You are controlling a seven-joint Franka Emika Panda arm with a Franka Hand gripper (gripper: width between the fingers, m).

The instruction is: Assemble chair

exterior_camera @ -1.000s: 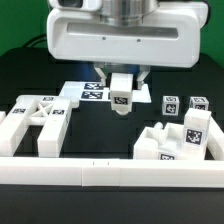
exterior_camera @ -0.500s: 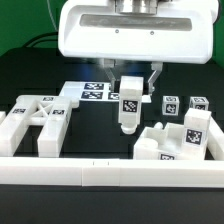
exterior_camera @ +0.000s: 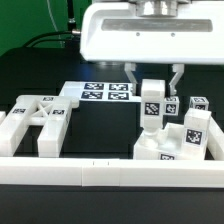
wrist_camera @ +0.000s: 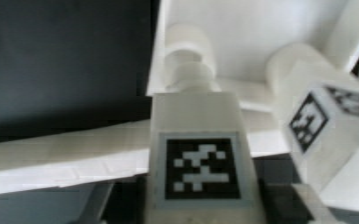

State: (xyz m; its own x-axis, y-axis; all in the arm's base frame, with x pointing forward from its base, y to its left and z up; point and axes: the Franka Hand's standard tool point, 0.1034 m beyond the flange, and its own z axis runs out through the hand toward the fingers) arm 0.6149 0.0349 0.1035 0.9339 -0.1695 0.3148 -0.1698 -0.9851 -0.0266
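The white wrist housing point(exterior_camera: 150, 35) cuts off the gripper's top. The seat block point(exterior_camera: 190, 140) sits at the exterior view's right. Over it the gripper point(exterior_camera: 153, 86) clamps an upright post point(exterior_camera: 151, 110), whose lower end is indistinct.

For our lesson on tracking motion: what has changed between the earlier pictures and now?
The gripper, shut on a white post, has carried it toward the exterior view's right, to hang at the cluster of white pieces there. Nothing was let go. The frame on the exterior view's left, the marker board and that cluster stayed put.
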